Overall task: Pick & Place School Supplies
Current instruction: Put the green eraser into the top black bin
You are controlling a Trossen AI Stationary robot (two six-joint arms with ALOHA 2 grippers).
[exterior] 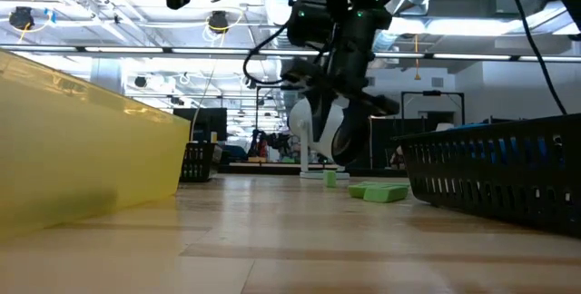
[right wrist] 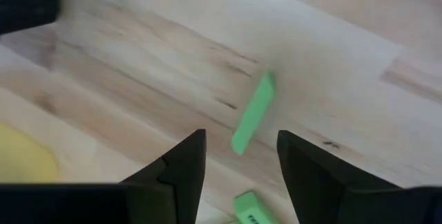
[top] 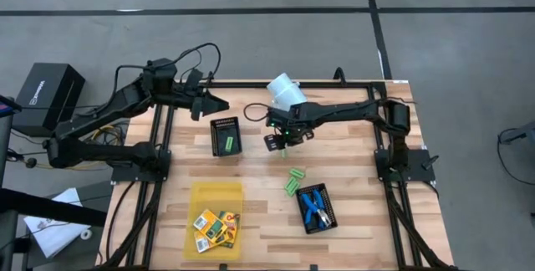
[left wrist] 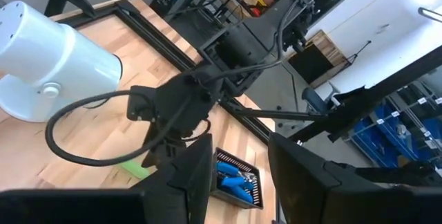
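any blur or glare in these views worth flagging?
Right wrist view: the green piece beyond the right gripper is smeared. Low view: ceiling lights glare, yellow tray up close is soft. High view: even light, only faint shadows. Left wrist view: white cup bright.

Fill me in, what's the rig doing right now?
Sorting school supplies. The right end effector hangs open over mid-table, a green piece on the wood below its fingers, nothing gripped. Two more green pieces lie near the black tray of blue-handled tools. Yellow-and-green boxes sit in the yellow tray. The left end effector waits open at the back.
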